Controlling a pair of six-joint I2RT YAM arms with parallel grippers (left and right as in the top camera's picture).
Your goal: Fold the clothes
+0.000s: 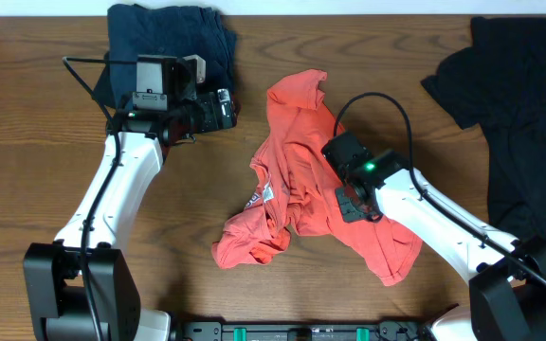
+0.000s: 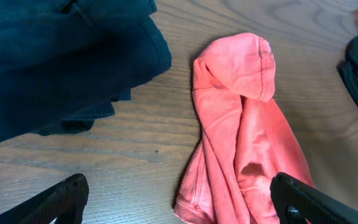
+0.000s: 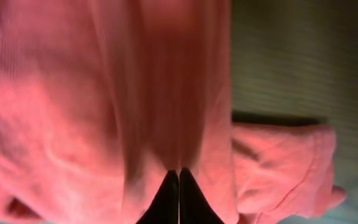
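In the upper left of the overhead view, a navy pile (image 1: 169, 38) sits bunched at the far edge of the table (image 1: 27, 142). It is out of the way, so the middle is free for work.

Just beside it, the left gripper (image 1: 224, 109) has its jaws wide open and holds nothing. It points toward the middle, maybe ready to help.

In the middle lies the red shirt (image 1: 301, 161), all crumpled and not flat.

The right gripper (image 3: 179, 186) is down on the shirt's right side. Its fingers are pressed together, and red folds run into the tips, so it seems to pinch the cloth. I think it grabs there to pull the shirt out flat, because a lumpy shirt cannot be folded.

At the right edge, a black top (image 1: 529, 114) lies loose, well apart, likely waiting its turn.
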